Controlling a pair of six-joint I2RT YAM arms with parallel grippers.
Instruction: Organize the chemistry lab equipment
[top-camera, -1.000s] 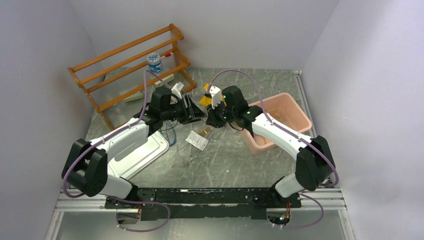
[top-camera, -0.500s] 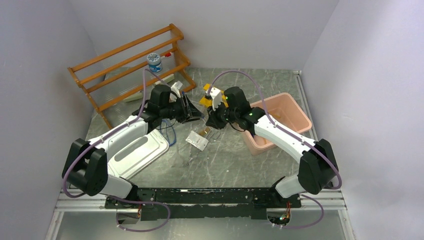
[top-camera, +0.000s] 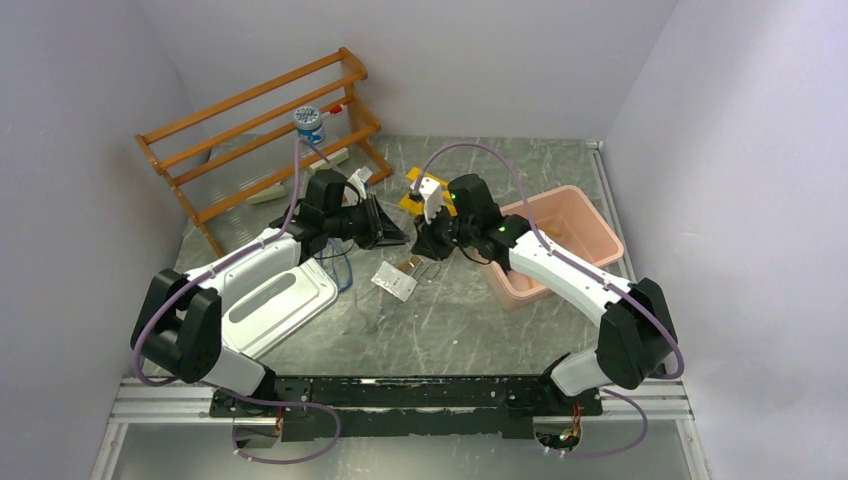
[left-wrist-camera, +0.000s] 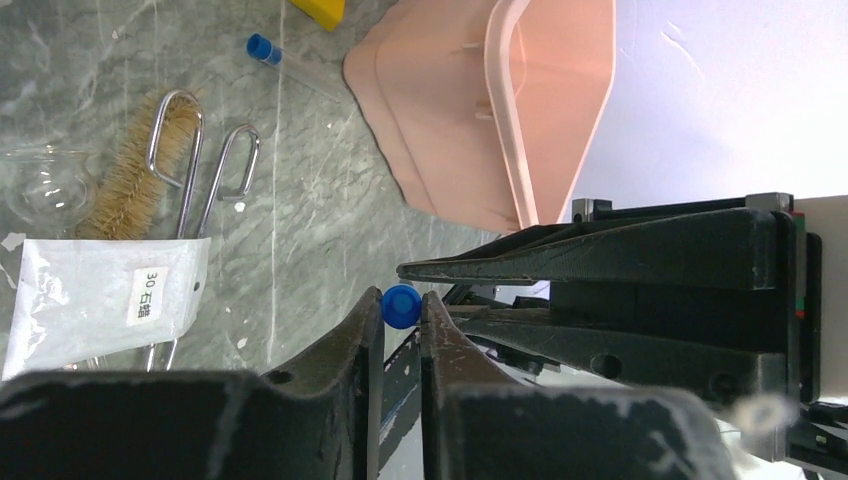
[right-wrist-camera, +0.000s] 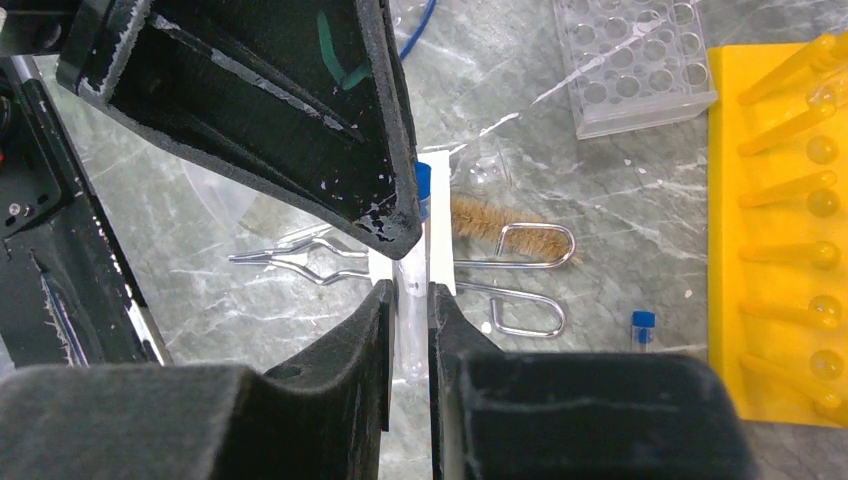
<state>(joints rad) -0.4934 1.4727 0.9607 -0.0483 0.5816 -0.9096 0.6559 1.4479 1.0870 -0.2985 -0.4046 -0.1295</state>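
Left hand (left-wrist-camera: 401, 300), right hand (right-wrist-camera: 410, 293) both clench tube (right-wrist-camera: 409, 268) near bin (left-wrist-camera: 450, 120); brush (left-wrist-camera: 125, 170), packet (left-wrist-camera: 100, 300), tweezers (right-wrist-camera: 300, 262) loose on bench (top-camera: 450, 330). Mostly undone.

1 high camera looks down the table (top-camera: 460, 330); 2 close wrist cameras share the brush (right-wrist-camera: 480, 215).

Left arm (top-camera: 250, 265): shoulder link swung slightly right, wrist nudged slightly right. Right arm (top-camera: 560, 270): elbow out slightly right, wrist holding capped tube (right-wrist-camera: 410, 290) hardly moved.
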